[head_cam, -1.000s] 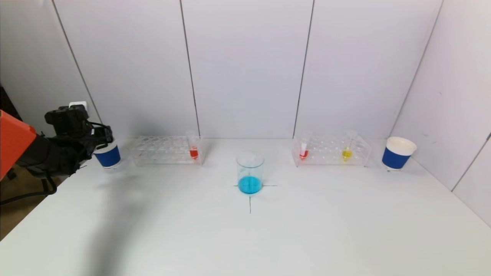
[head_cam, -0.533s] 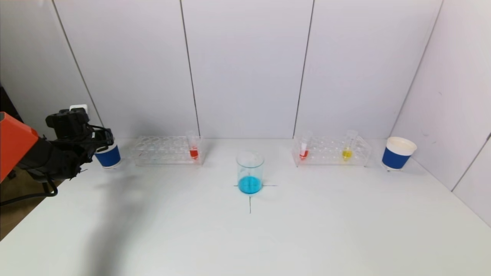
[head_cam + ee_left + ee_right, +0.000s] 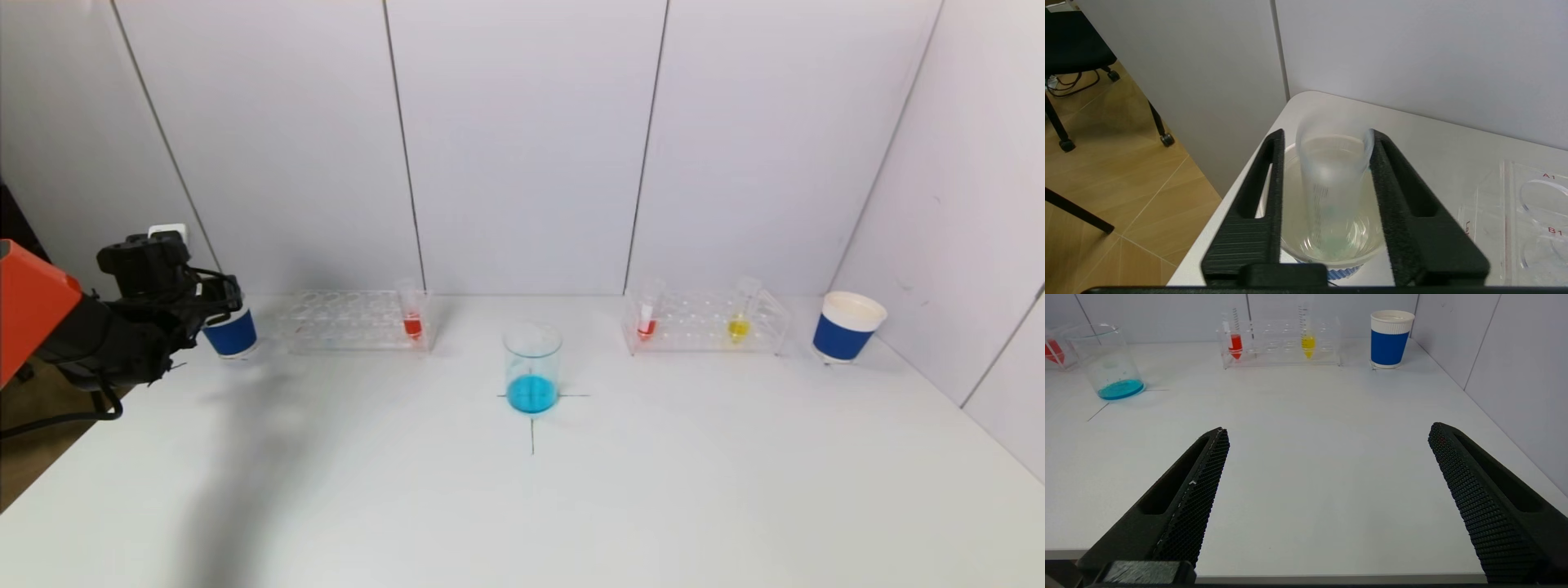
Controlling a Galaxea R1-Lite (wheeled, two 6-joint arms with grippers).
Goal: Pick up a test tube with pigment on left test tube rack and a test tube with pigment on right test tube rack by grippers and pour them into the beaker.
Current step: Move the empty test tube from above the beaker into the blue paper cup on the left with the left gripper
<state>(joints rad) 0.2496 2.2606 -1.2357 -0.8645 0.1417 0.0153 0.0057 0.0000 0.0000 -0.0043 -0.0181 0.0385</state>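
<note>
My left gripper (image 3: 214, 296) hangs over a blue paper cup (image 3: 231, 333) at the far left. In the left wrist view its fingers (image 3: 1274, 171) stand slightly apart around an empty clear test tube (image 3: 1333, 179) that stands in the cup (image 3: 1331, 261); the tube's rim touches one finger, with a gap at the other. The left rack (image 3: 351, 320) holds a red tube (image 3: 412, 314). The right rack (image 3: 706, 320) holds a red tube (image 3: 647, 318) and a yellow tube (image 3: 739, 318). The beaker (image 3: 531, 363) holds blue liquid. My right gripper (image 3: 1327, 433) is wide open and empty at the table's near edge.
A second blue paper cup (image 3: 845, 327) stands right of the right rack. White walls close the back and right sides. The table's left edge drops to the floor just beside the left cup. A black cross marks the spot under the beaker.
My left arm has sunk slightly and shifted a touch right at the cup, then stayed still. Nothing else has moved.
</note>
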